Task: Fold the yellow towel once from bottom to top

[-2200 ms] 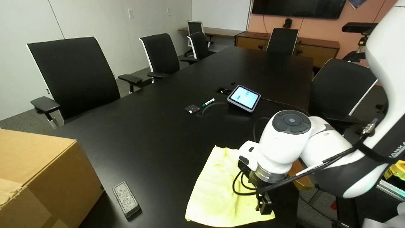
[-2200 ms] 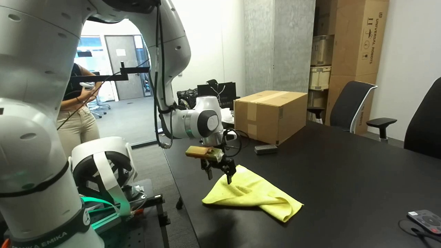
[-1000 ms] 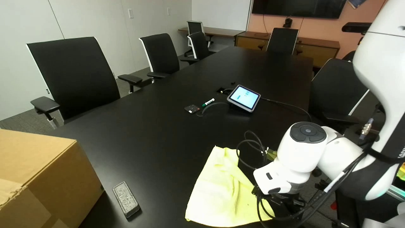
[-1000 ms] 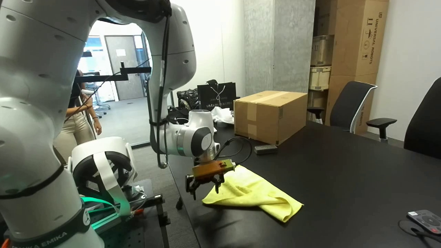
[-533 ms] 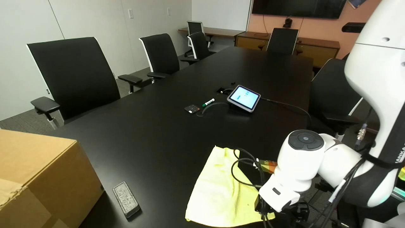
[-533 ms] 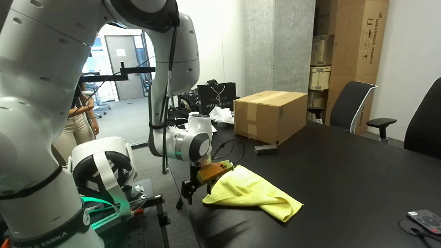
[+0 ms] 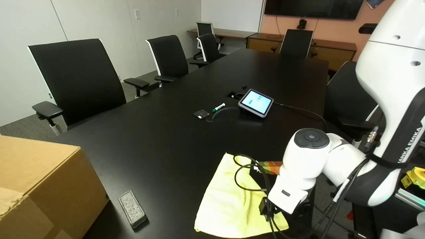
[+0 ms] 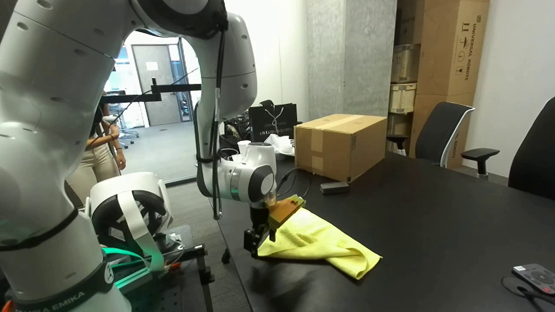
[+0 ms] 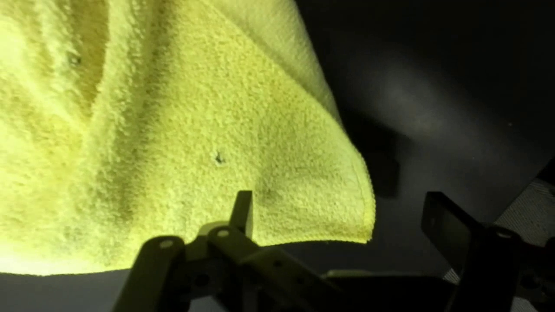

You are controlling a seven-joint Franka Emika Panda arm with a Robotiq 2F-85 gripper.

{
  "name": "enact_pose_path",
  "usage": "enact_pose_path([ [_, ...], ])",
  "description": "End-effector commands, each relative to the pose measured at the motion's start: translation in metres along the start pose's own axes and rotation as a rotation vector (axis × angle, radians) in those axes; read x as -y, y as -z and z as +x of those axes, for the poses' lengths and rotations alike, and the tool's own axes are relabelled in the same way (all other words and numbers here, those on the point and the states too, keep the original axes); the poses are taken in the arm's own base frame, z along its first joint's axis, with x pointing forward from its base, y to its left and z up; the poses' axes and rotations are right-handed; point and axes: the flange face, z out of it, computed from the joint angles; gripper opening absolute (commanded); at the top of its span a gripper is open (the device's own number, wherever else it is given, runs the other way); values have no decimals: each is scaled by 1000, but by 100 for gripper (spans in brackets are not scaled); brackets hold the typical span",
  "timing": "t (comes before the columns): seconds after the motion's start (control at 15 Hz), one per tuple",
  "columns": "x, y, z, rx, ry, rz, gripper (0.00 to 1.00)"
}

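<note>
Long black counter (image 7: 159, 159) supports a rumpled yellow cloth towel (image 9: 195, 108); black two-fingered tool (image 9: 339, 203), spread, brackets towel's four-o'clock corner in wrist view.

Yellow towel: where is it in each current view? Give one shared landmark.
In an exterior view: towel bottom, slightly right of center, partly behind the arm.
In an exterior view: towel low, slightly right of center, below the cardboard box.
In the wrist view: towel fills most of the left, one corner framed by the open claw.
Landmark: the black table, in all three.
</note>
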Motion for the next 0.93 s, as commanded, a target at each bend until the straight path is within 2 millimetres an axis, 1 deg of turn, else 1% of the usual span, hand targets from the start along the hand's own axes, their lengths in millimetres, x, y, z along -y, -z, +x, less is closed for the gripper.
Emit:
enact_pose_path([
  [0.0,-7,0,-12,22,56,-20,100],
  [0.47,-5,-5,-26,57,32,-29,100],
  [0.53,-5,-5,-26,59,25,-32,100],
  [0.67,-5,-11,-27,65,7,-34,100],
  [0.73,-4,-11,-24,62,5,-35,100],
  [0.87,-2,-18,-21,68,6,-25,100],
])
